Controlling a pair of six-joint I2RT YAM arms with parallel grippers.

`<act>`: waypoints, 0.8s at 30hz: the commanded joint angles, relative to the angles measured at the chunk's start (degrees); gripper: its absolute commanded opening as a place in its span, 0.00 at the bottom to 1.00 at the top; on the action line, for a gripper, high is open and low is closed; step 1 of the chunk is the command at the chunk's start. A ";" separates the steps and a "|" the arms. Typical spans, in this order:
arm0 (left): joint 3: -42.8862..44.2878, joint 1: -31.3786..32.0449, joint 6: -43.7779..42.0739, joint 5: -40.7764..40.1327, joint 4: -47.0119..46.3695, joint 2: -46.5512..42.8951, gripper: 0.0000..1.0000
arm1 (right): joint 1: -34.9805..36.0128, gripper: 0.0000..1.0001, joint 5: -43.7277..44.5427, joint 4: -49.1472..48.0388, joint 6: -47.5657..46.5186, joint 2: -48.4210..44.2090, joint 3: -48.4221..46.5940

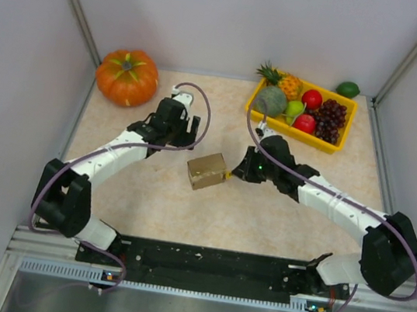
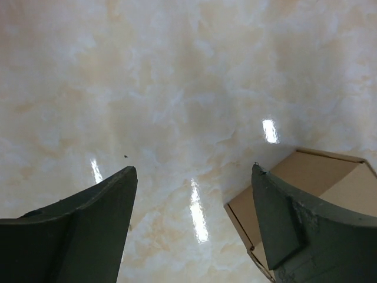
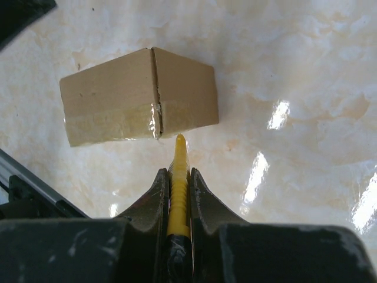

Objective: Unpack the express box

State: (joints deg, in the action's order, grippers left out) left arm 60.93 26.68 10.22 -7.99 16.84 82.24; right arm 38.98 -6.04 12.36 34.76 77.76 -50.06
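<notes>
Left gripper is hanging with its fingers spread wide apart over the marble-patterned table. An orange pumpkin is sitting at the far left and a yellow fruit tray at the far right. The express box, closed and taped, is lying mid-table between both grippers. Right gripper is clamping a thin yellow tool, its tip pointing at the box's taped seam.

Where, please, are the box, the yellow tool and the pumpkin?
box (image 3: 136, 97): right wrist view, top face.
yellow tool (image 3: 178, 171): right wrist view, its shaft.
pumpkin (image 1: 126, 79): top view, orange rind.
</notes>
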 commanded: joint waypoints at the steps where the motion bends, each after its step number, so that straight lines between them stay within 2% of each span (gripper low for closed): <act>1: 0.41 -2.07 7.53 5.60 4.94 5.12 0.78 | 0.13 0.00 2.88 -4.45 0.48 1.87 -5.39; 2: 1.03 -2.15 7.71 6.49 5.91 6.00 0.69 | 0.04 0.00 3.05 -4.54 0.13 2.48 -5.83; 5: 0.08 -2.15 8.06 11.32 6.28 7.32 0.59 | 0.04 0.00 3.32 -4.80 -0.75 4.77 -7.85; 8: -2.47 -2.24 7.80 17.29 4.52 6.10 0.55 | 0.04 0.00 2.27 -5.68 -2.33 7.48 -10.31; 15: -10.56 -2.15 9.46 27.76 -1.19 1.62 0.57 | 0.13 0.00 -5.11 -6.91 -8.39 13.99 -17.17; 17: -13.55 -2.24 11.05 25.93 -1.81 -0.67 0.58 | 0.04 0.00 -6.00 -6.39 -9.01 15.23 -19.54; 19: -13.64 -2.77 11.75 21.37 -0.59 -2.86 0.58 | 0.04 0.00 -3.12 -4.73 -9.45 14.10 -19.90; 24: -9.78 -4.61 10.27 11.08 2.84 -9.62 0.58 | 0.13 0.00 3.93 -1.03 -10.50 8.57 -19.37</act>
State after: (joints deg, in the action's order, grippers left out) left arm 47.44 23.57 20.95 11.46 19.81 79.35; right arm 38.98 -7.22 9.54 26.44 92.36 -67.00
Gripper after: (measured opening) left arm 0.580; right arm 0.085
